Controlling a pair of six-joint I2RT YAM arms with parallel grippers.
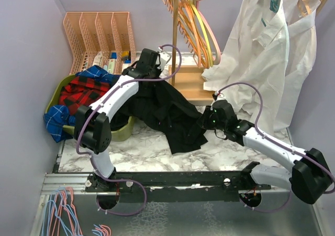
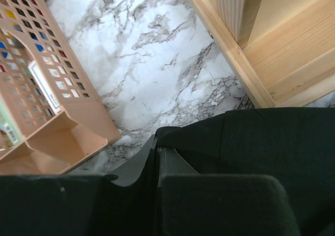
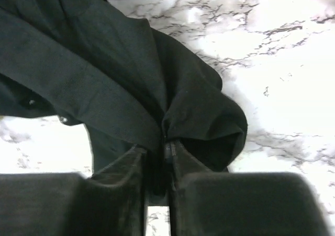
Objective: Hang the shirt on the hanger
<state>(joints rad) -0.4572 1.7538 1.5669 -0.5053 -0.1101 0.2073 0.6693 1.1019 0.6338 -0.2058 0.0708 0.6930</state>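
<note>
We think this is a robot test room made to look like a laundry corner. We see two robot arms (image 1: 112, 97) bolted to a metal rail (image 1: 172, 179) at the edge of a marble-look table (image 1: 220, 152). A wooden rack (image 1: 176, 37) holds hangers (image 1: 196, 24) and white shirts (image 1: 261, 53), and a green basket (image 1: 121, 133) is full of clothes (image 1: 84, 92). The walls (image 1: 26, 47) are plain purple.

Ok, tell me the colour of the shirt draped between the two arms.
Plain black, no pattern. The shirt shows best in the right wrist view.
</note>
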